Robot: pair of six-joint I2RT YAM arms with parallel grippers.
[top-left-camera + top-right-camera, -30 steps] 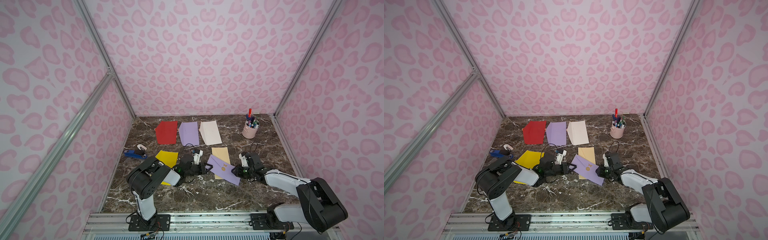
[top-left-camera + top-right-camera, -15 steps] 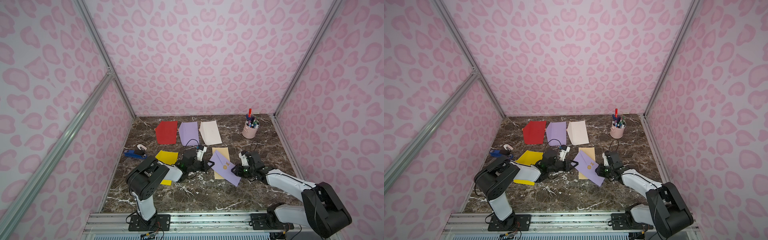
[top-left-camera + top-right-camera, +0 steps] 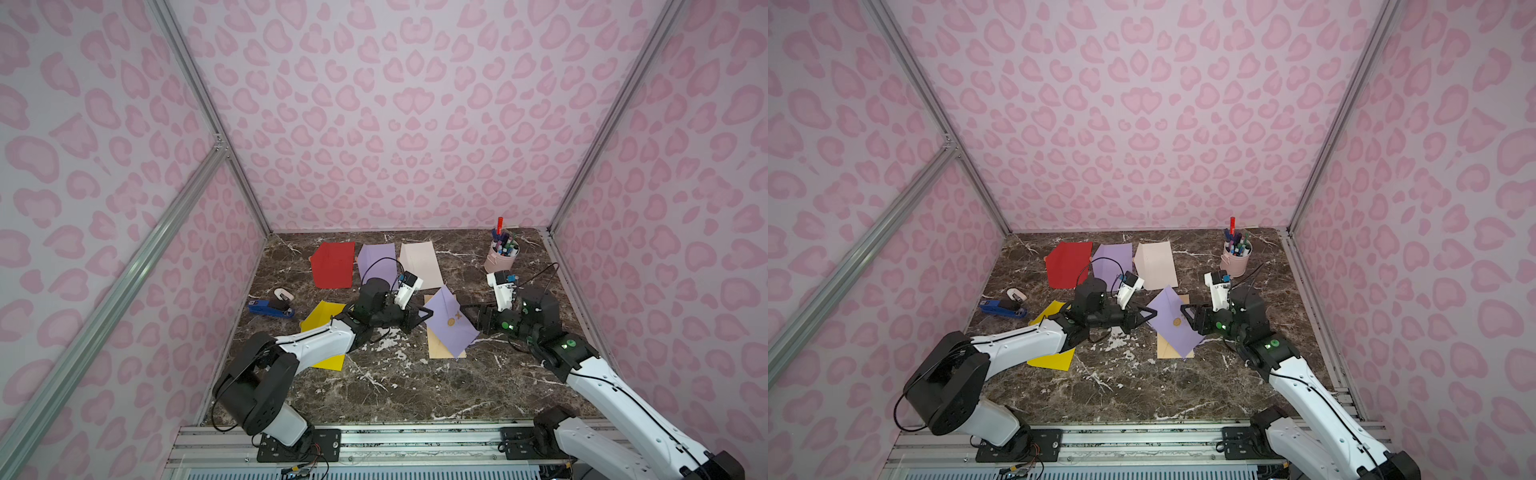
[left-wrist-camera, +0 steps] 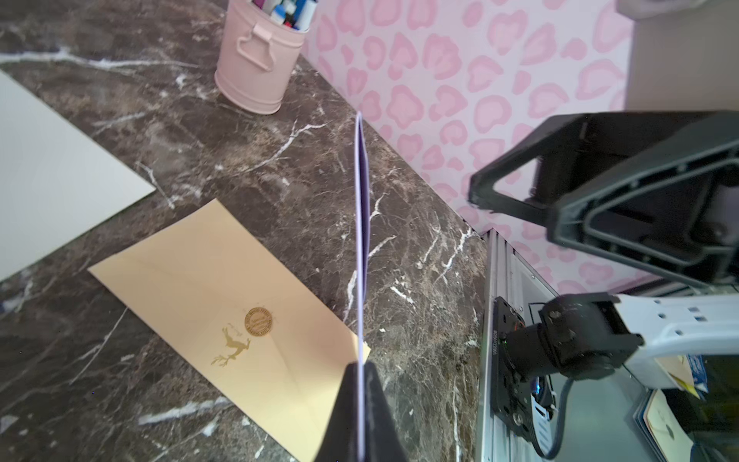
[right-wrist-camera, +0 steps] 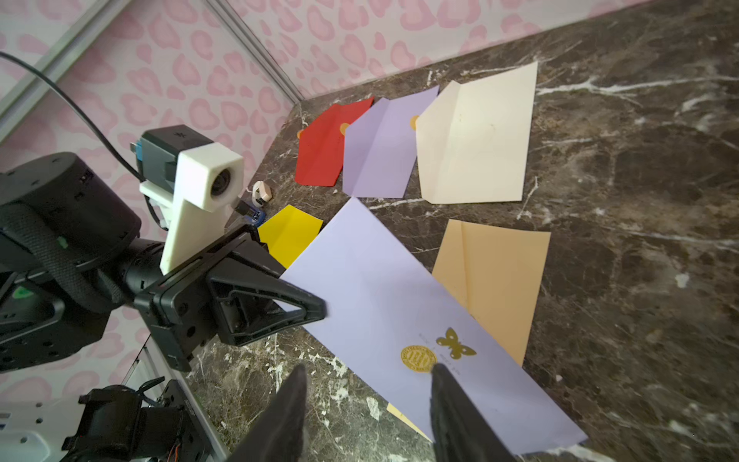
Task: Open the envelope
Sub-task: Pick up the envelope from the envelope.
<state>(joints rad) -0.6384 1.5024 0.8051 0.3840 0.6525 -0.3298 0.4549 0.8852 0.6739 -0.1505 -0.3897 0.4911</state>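
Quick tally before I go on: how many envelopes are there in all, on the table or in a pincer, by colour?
Red envelope: 1
Lilac: 2, the raised lilac envelope in the left pincer and the flat lilac envelope at the back
Cream envelope: 1
Yellow envelope: 1
Tan envelope: 1
Total: 6

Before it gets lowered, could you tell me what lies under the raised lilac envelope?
A tan envelope with a gold seal lies flat on the table beneath the lilac envelope. In both top views most of it is covered.
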